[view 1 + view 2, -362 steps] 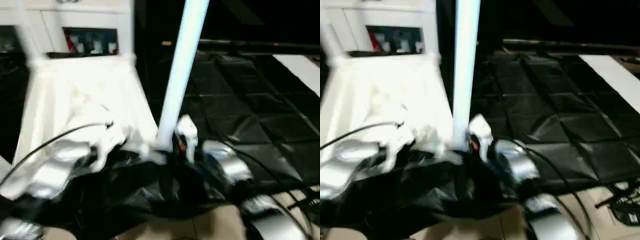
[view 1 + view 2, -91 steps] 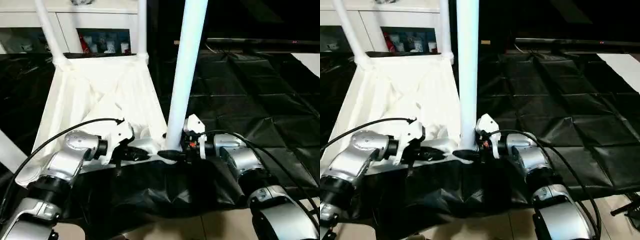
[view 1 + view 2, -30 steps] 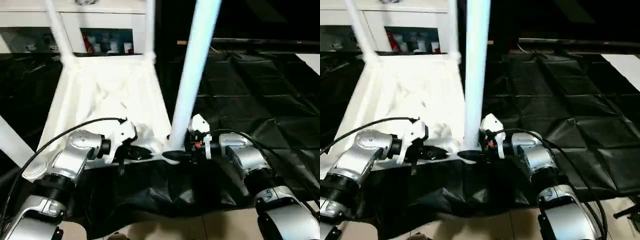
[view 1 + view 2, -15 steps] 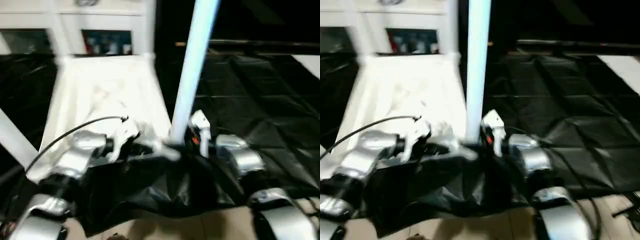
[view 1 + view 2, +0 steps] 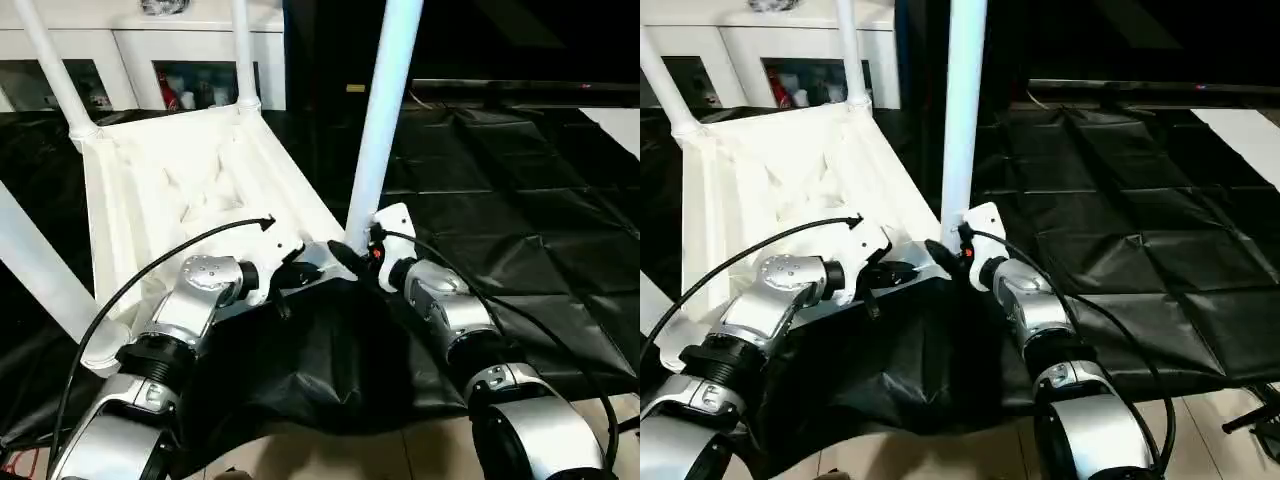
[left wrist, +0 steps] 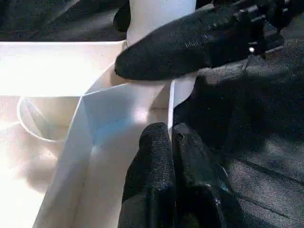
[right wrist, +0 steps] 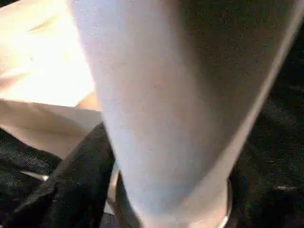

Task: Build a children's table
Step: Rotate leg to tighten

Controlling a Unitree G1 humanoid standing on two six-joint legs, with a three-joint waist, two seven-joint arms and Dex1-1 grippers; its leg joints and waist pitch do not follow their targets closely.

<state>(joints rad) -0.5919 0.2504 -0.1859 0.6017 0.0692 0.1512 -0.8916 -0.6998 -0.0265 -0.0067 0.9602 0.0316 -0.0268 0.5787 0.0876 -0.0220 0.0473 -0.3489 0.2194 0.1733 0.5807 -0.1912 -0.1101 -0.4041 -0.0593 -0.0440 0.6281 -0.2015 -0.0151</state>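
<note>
The left pincer (image 6: 171,142) clamps the table top's (image 5: 170,180) rim beside the socket, steadying it, while the right pincer (image 5: 350,255) grips the leg (image 5: 380,120) upright for seating.

leg (image 5: 385,110) top cut off, seemingly

Head eyes look down over both forearms; wrist cameras sit close, sharing the near leg (image 5: 383,120).
</note>
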